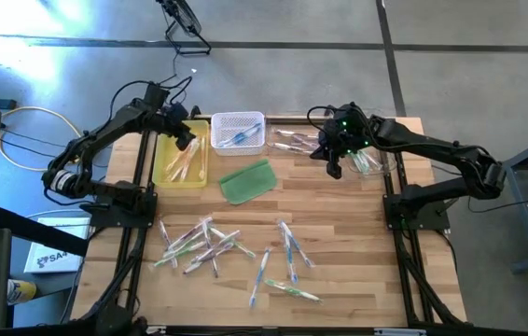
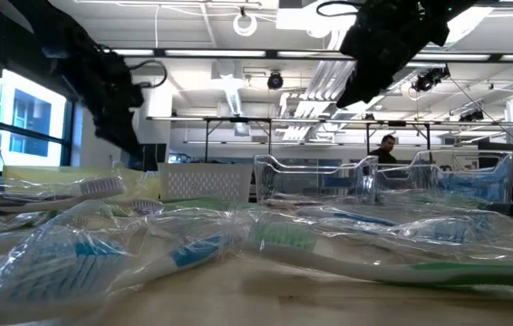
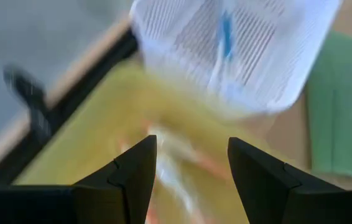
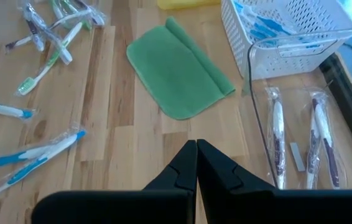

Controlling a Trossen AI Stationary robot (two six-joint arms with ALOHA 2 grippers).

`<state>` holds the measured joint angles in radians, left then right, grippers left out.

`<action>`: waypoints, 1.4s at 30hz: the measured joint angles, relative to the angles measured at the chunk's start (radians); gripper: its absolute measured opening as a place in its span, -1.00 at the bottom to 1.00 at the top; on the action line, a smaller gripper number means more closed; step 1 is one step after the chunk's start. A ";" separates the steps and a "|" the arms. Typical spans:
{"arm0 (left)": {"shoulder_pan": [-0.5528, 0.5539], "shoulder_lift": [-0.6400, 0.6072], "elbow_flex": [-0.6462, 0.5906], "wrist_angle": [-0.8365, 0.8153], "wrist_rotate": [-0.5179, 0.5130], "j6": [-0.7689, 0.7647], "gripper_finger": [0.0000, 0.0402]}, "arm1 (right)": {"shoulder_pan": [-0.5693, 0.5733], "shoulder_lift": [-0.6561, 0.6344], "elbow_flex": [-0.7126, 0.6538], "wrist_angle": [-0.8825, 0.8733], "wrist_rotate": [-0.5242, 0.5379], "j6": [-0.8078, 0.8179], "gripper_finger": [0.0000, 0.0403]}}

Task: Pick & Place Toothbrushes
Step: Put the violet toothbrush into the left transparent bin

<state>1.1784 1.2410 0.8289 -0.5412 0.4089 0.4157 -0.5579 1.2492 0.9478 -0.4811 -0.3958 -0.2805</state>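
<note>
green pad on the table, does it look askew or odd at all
Slightly. The green pad lies tilted against the table's edges, between the yellow tray and the clear tray, with one long edge folded over on itself, clearest in the right wrist view. It holds no toothbrushes; those lie scattered nearer the front.

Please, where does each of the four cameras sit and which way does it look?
High: overhead, straight down; both arms show.
Low: at tabletop height, looking level past wrapped toothbrushes; arms hang from above.
Left wrist: over the flat yellow plastic tray; open left claw.
Right wrist: over the table; shut right claw.
Both wrist views share the white mesh basket.
</note>
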 joint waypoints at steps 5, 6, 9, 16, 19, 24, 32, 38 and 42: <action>-0.102 -0.092 -0.052 0.111 -0.012 -0.009 -0.03 | 0.000 0.000 0.000 0.045 0.003 0.046 -0.99; -0.124 -0.115 -0.069 0.123 -0.012 -0.006 -0.03 | 0.000 0.000 0.000 0.054 0.002 0.049 -0.99; -0.200 -0.184 -0.121 0.172 -0.015 -0.002 -0.03 | 0.000 0.000 0.000 0.078 0.002 0.049 -0.99; -0.431 -0.338 -0.247 0.360 -0.019 -0.054 -0.03 | 0.000 0.000 0.000 0.098 -0.001 0.051 -0.99; -0.533 -0.387 -0.266 0.375 -0.023 -0.058 -0.02 | 0.000 0.000 0.000 0.100 -0.002 0.051 -0.99; -0.691 -0.423 -0.267 0.416 -0.027 -0.062 -0.02 | 0.000 0.000 0.000 0.103 -0.006 0.051 -0.99; -0.885 -0.421 -0.267 0.577 -0.028 0.002 -0.03 | 0.002 0.000 0.000 0.104 -0.036 0.051 -0.99; -0.919 -0.421 -0.267 0.610 -0.030 0.059 -0.02 | 0.002 0.000 0.000 0.103 -0.052 0.051 -0.99; -0.917 -0.421 -0.267 0.601 -0.030 0.059 -0.02 | 0.002 0.000 0.000 0.097 -0.052 0.051 -0.99</action>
<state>0.2611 0.8200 0.5617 0.0593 0.3790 0.4747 -0.5560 1.2495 0.9478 -0.3841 -0.4480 -0.2295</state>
